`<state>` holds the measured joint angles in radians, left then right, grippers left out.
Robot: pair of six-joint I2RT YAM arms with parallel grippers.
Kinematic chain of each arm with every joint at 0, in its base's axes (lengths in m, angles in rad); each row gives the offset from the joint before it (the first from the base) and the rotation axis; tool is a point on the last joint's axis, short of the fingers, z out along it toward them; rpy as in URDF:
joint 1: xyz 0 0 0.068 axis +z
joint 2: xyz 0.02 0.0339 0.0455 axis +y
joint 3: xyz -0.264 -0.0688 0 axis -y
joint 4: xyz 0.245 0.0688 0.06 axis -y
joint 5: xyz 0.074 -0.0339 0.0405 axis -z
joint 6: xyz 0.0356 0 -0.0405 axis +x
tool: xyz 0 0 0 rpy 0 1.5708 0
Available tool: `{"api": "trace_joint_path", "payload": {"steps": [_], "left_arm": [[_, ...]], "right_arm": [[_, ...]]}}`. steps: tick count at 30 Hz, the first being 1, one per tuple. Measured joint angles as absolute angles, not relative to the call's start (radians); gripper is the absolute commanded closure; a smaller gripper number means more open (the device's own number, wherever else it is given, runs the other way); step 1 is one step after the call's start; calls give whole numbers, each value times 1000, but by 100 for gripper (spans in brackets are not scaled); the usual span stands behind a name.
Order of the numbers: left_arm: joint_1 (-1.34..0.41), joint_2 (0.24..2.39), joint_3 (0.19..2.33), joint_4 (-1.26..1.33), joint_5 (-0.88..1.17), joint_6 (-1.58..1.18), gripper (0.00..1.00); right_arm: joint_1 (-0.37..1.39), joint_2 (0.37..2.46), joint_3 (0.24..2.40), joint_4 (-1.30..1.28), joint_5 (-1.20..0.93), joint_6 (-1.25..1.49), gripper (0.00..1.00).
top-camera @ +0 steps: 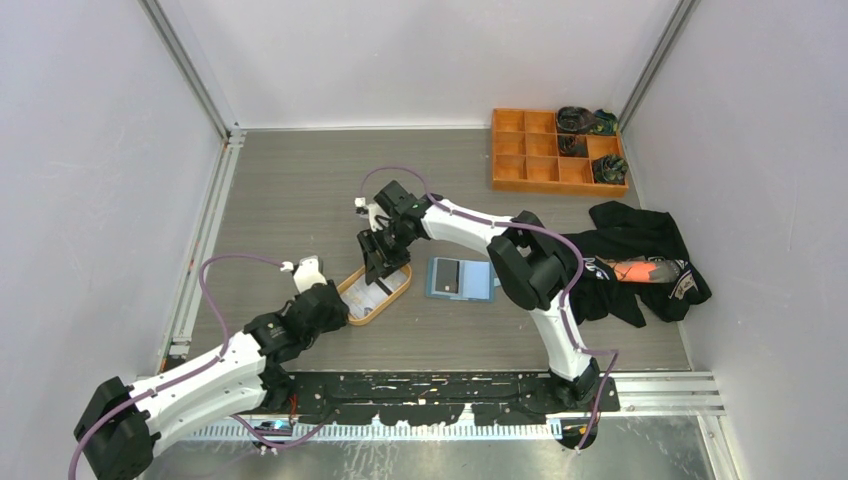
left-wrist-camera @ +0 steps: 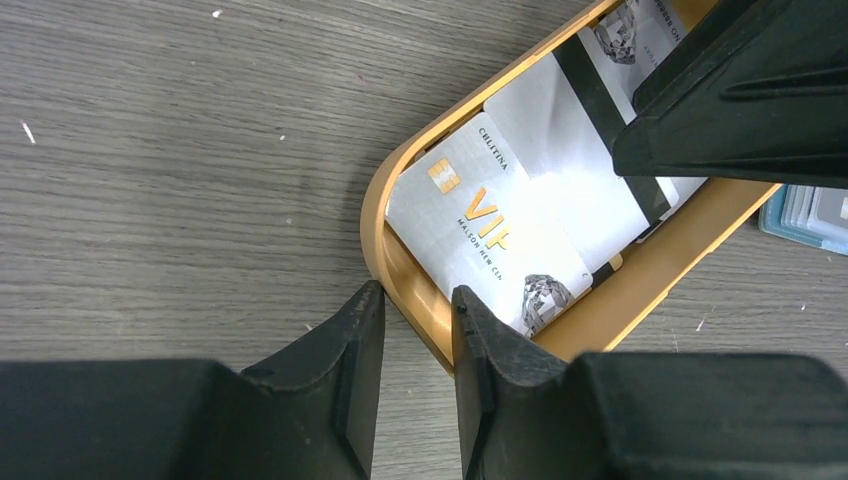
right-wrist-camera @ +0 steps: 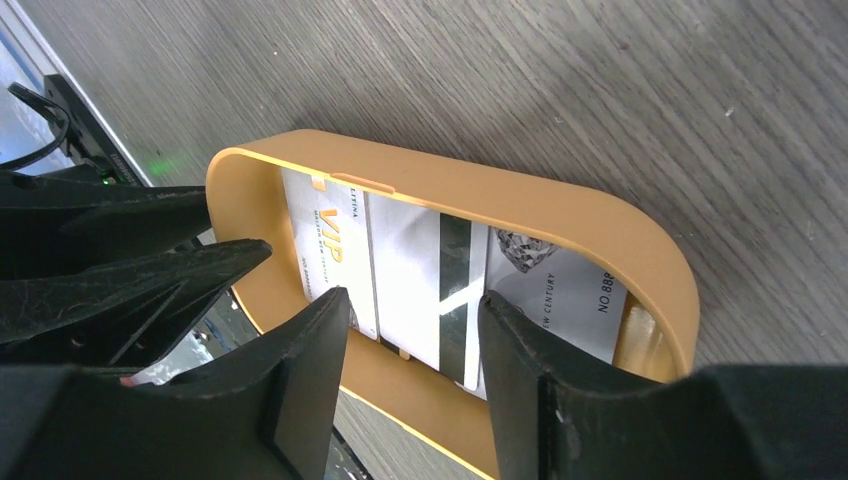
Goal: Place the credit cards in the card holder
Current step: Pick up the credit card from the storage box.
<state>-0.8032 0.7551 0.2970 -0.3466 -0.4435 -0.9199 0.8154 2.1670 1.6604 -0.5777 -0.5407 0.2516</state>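
Observation:
Three credit cards lie overlapping in an orange oval tray: a white VIP card, a white card with a dark stripe and a white one with a printed number. My left gripper is at the tray's near-left end, jaws closing on its rim, one finger outside and one inside. My right gripper hangs open low over the tray, its fingers either side of the striped card. The blue card holder lies open flat just right of the tray.
An orange compartment box with dark items stands at the back right. A heap of black clothing lies right of the card holder. An aluminium rail runs along the table's left edge.

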Motion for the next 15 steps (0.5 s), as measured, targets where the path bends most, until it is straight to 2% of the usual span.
{"api": "trace_joint_path", "payload": {"steps": [15], "left_arm": [[-802,751,295,-352,-451,-938,74]], "right_arm": [[792,2164,1639,-535,-591,311,57]]}}
